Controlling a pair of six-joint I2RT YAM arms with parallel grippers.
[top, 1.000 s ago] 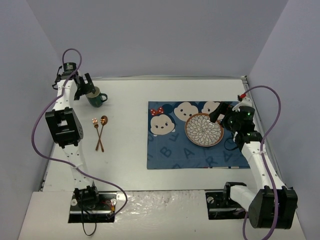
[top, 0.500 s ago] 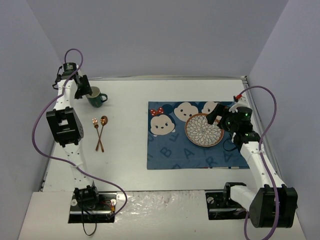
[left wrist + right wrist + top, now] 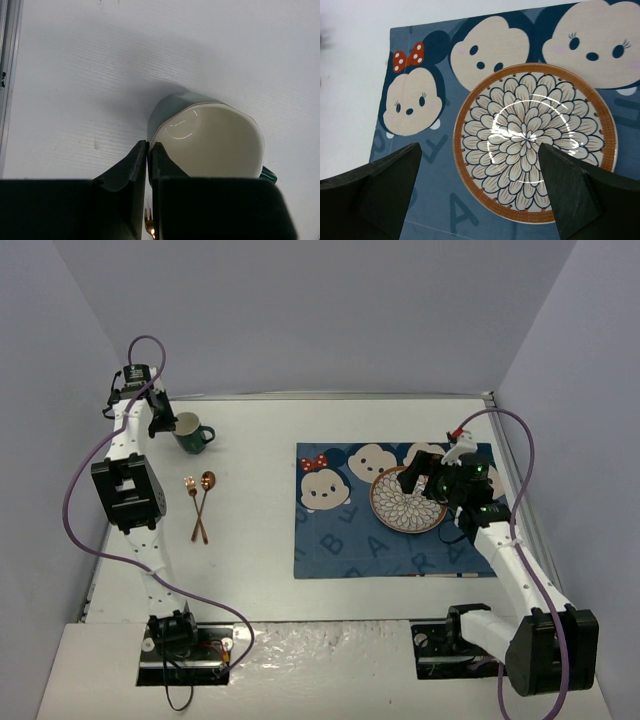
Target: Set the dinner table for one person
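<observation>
On the white dinner table a dark green mug with a cream inside stands at the far left. My left gripper is shut on the mug, pinching its rim: one of the fingers is outside the wall and the other inside. A flower-patterned plate with an orange rim lies on the blue cartoon mat. My right gripper hovers open above the plate, holding nothing; in its wrist view the gripper frames the plate's left half.
A copper fork and spoon lie crossed on the table in front of the mug; the fork's tines show between my left fingers. A metal edge runs along the table's left side. Walls enclose the table.
My left gripper has closed from wide open onto the mug's rim. The right gripper has moved left, from the plate's right edge to above it, still open.
</observation>
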